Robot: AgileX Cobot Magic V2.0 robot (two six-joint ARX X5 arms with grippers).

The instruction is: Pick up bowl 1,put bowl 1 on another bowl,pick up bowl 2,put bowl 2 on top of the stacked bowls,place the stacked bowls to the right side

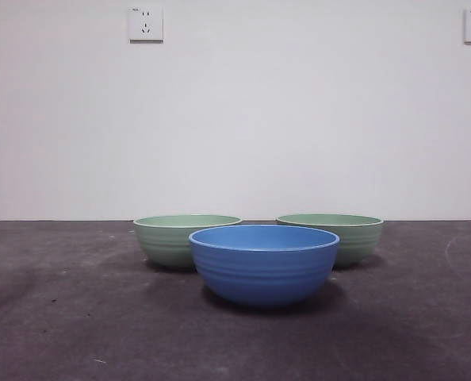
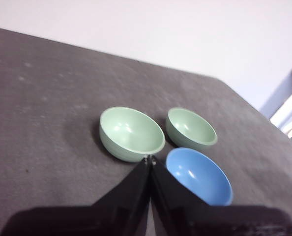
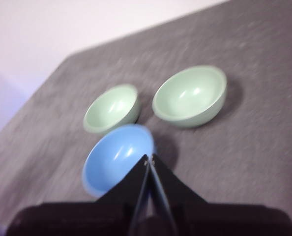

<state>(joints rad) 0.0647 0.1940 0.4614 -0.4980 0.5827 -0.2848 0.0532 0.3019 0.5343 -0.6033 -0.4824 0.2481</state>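
Observation:
The blue bowl (image 1: 263, 266) stands at the front middle of the dark table, upright and empty. Behind it stand two pale green ribbed bowls, one to the left (image 1: 184, 238) and one to the right (image 1: 338, 234), both apart from it. My left gripper (image 2: 150, 159) is shut and empty, held high over the table short of the left green bowl (image 2: 131, 133), with the blue bowl (image 2: 199, 176) beside it. My right gripper (image 3: 149, 158) is also shut and empty, high up near the blue bowl (image 3: 117, 158). Neither arm shows in the front view.
A dark grey table (image 1: 61, 317) runs to a white wall carrying two power sockets (image 1: 146, 24). The table's far edge and a corner (image 2: 219, 81) show in the left wrist view.

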